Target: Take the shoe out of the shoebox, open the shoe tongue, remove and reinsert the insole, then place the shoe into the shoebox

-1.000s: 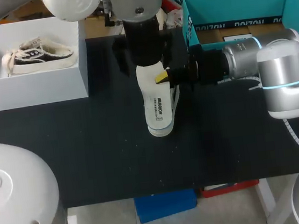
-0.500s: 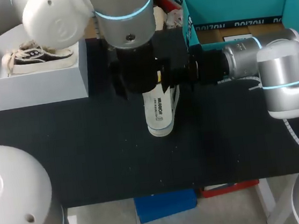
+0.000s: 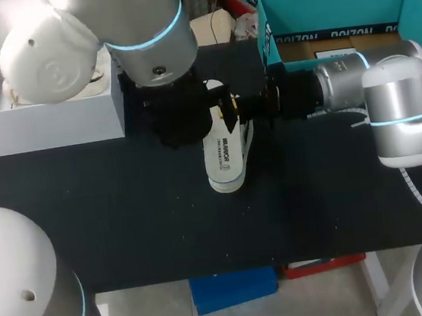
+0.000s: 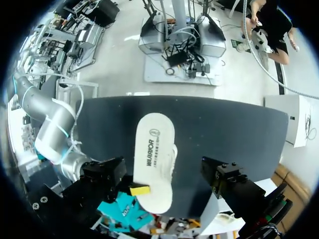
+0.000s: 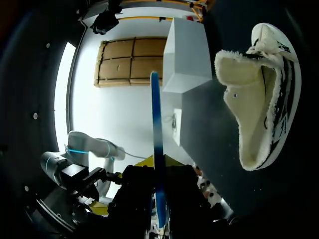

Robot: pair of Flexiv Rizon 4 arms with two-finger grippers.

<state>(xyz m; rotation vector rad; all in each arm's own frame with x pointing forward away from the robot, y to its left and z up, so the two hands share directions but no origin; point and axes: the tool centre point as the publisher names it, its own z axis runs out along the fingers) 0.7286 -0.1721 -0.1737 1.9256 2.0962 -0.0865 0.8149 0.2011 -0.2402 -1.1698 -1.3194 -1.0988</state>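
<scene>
Shoe (image 3: 226,160) is held up above mid-table (image 3: 126,213), flat white face up; left gripper (image 4: 164,174) hangs over it, jaws released, fingers (image 4: 222,174) wide apart either side, clear of it; right gripper (image 3: 234,109) meets the shoe's two o'clock edge, its jaws closed on it; white shoebox (image 3: 39,124) at ten o'clock

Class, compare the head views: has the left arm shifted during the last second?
Yes. The left arm has swung toward the view's left. It was directly over the shoe and is now nearer the white box, while the shoe stays in place.
</scene>
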